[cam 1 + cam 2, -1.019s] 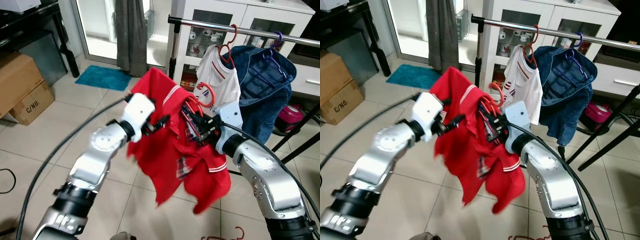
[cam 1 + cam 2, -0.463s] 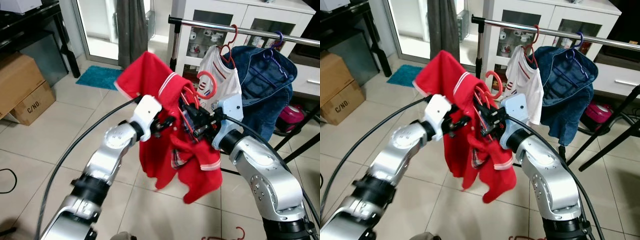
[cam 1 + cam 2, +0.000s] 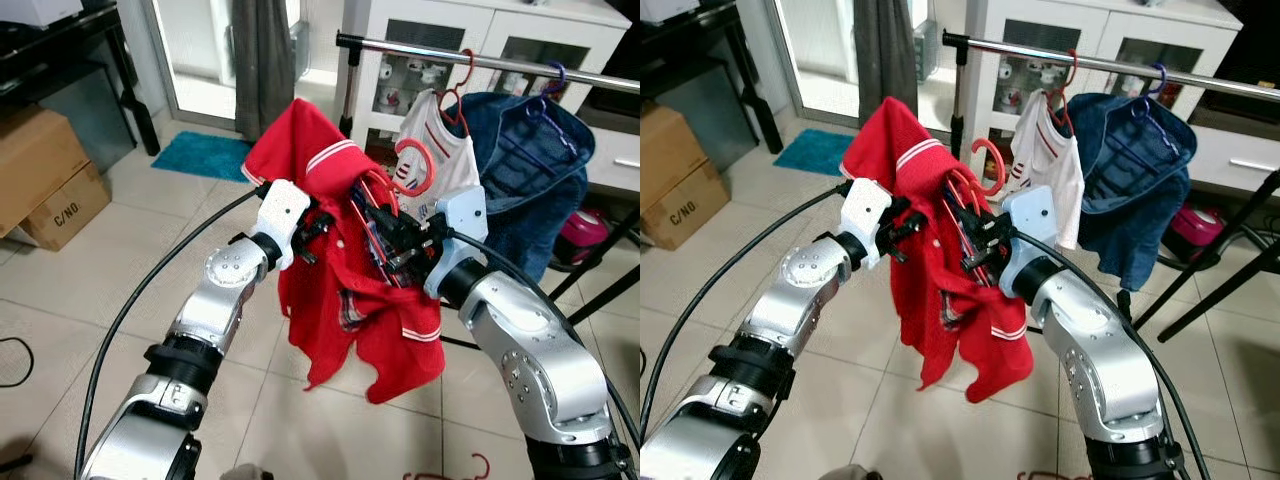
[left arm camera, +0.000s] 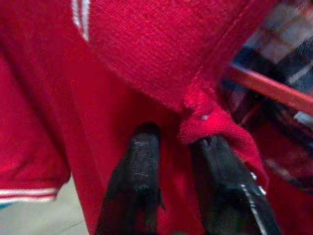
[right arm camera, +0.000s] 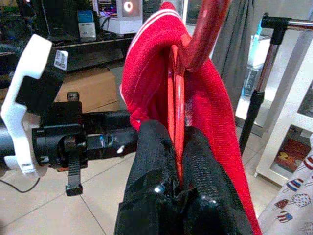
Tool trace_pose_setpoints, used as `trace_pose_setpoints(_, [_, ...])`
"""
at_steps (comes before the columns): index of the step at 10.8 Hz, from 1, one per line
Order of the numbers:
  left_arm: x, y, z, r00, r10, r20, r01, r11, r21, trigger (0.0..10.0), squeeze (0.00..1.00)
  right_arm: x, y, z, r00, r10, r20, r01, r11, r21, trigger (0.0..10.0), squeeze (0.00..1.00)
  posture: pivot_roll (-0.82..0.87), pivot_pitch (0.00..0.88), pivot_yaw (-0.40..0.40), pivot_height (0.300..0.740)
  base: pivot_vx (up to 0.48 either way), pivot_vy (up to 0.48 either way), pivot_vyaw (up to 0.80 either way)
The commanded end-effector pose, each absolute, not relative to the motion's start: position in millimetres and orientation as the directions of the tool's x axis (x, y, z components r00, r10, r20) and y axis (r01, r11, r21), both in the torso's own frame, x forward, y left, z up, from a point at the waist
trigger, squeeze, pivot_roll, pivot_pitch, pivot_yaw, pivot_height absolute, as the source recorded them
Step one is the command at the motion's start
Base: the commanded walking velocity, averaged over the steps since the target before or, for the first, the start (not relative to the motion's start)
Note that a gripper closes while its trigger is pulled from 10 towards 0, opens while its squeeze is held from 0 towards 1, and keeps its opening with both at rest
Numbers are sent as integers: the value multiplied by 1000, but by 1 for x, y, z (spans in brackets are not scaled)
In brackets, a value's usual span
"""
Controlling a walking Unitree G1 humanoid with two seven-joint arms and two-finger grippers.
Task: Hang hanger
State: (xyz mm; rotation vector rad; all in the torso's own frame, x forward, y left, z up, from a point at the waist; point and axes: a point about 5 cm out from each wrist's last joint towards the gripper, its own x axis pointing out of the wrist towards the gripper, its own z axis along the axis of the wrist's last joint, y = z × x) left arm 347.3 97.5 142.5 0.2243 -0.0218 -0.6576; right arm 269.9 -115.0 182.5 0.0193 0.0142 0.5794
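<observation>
A red polo shirt (image 3: 340,300) hangs on a red hanger whose hook (image 3: 415,165) sticks up in front of the clothes rail (image 3: 420,48). My right gripper (image 3: 385,240) is shut on the hanger's red wire just below the hook (image 5: 195,44), its black fingers (image 5: 156,161) pressed on either side. My left gripper (image 3: 320,225) sits at the shirt's left shoulder, and its fingers (image 4: 142,152) are open at the red fabric near the collar. The hanger is held below and in front of the rail, apart from it.
A white shirt (image 3: 440,170) and a denim jacket (image 3: 530,170) hang on the rail. A white cabinet (image 3: 480,40) stands behind it. Cardboard boxes (image 3: 40,170) sit at left, a blue mat (image 3: 205,155) by the door. Black rack legs (image 3: 600,270) cross at right.
The right arm raised the shirt and hanger toward the rail. The left gripper shifted a little at about the same height, and the shirt now hangs straighter.
</observation>
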Motion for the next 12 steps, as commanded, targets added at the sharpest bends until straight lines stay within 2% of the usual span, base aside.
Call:
trace_pose_setpoints(1, [350, 98, 150, 788, -615, -21, 604, 767, 218, 0, 0, 270, -117, 198, 838, 539, 80, -542, 841, 7, 0, 0, -112, 0, -8, 740, 0, 0, 0])
trace_pose_setpoints(4, [351, 102, 158, 792, -608, 55, 594, 788, 165, 0, 0, 271, -120, 192, 854, 519, 34, -519, 855, -13, 0, 0, -111, 0, -12, 740, 0, 0, 0])
trace_pose_setpoints(5, [346, 105, 170, 765, -622, 167, 623, 780, 54, 0, 0, 272, -125, 187, 870, 493, 12, -493, 870, -25, 0, 0, -112, 0, -12, 740, 0, 0, 0])
trace_pose_setpoints(7, [343, 109, 176, 749, -619, 236, 644, 764, -40, 0, 0, 274, -129, 184, 884, 467, -5, -467, 883, -48, 0, 0, -114, 0, -10, 740, 0, 0, 0])
trace_pose_setpoints(8, [340, 125, 184, 766, -552, 330, 628, 752, -199, 0, 0, 275, -135, 182, 901, 432, -21, -433, 898, -77, 0, 0, -116, 0, -9, 740, 0, 0, 0])
trace_pose_setpoints(9, [340, 134, 187, 782, -507, 363, 607, 751, -259, 0, 0, 275, -137, 181, 906, 422, -28, -423, 901, -92, 0, 0, -116, 0, -9, 740, 0, 0, 0])
trace_pose_setpoints(10, [336, 137, 188, 760, -557, 336, 634, 749, -192, 0, 0, 274, -137, 181, 905, 425, -32, -426, 899, -100, 0, 0, -114, 0, -12, 740, 0, 0, 0])
trace_pose_setpoints(11, [328, 132, 190, 696, -632, 341, 703, 698, -140, 10000, 0, 274, -136, 181, 902, 430, -33, -431, 896, -105, 0, 0, -114, 0, -13, 740, 0, 0, 0])
trace_pose_setpoints(12, [317, 125, 195, 575, -723, 382, 805, 584, -107, 10000, 1000, 274, -133, 183, 896, 442, -35, -442, 888, -126, 0, 0, -117, 0, -14, 740, 0, 0, 0])
